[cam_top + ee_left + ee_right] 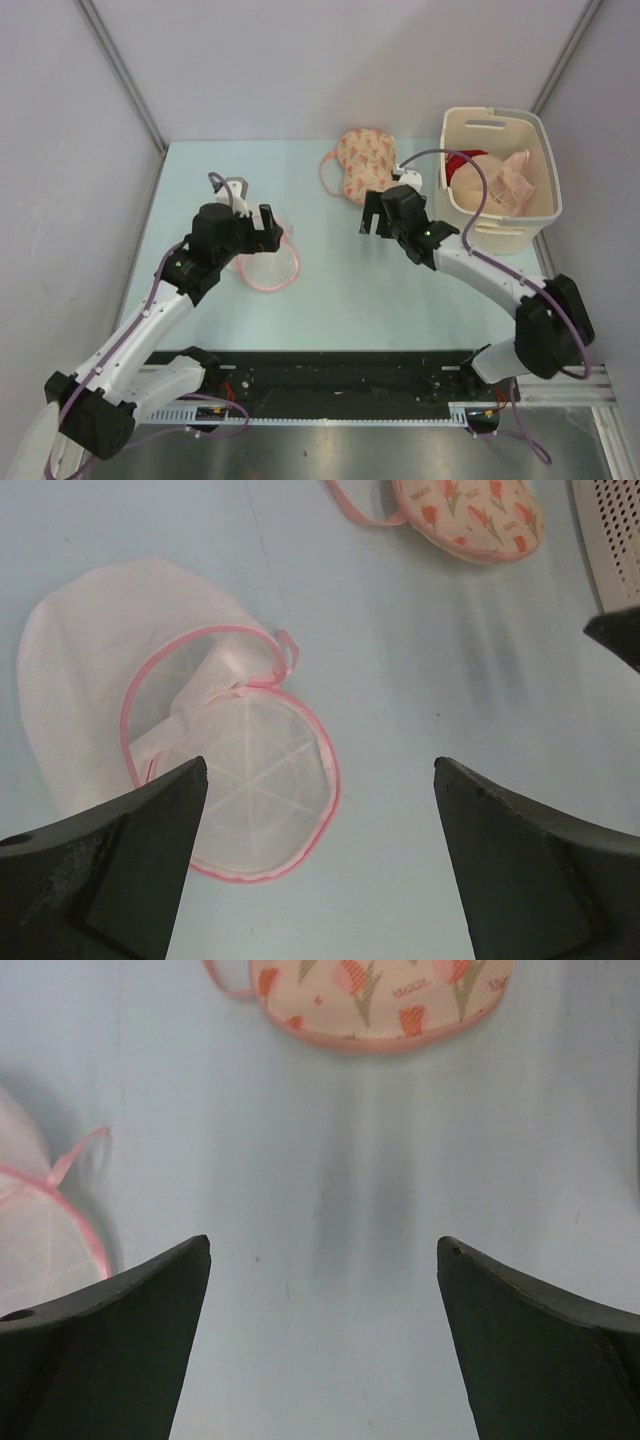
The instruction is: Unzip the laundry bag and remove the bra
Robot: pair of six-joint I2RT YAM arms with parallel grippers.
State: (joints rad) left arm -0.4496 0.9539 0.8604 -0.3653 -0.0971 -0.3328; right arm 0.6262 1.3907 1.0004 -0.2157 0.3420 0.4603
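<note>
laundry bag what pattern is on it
Laundry bag: cream-peach with red-pink tulip motifs, pink edging; best in the right wrist view.

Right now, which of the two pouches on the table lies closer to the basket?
The cream-peach laundry bag with the red-pink flower print, just left of the basket. The plain white mesh pouch with pink trim lies much farther left.
</note>
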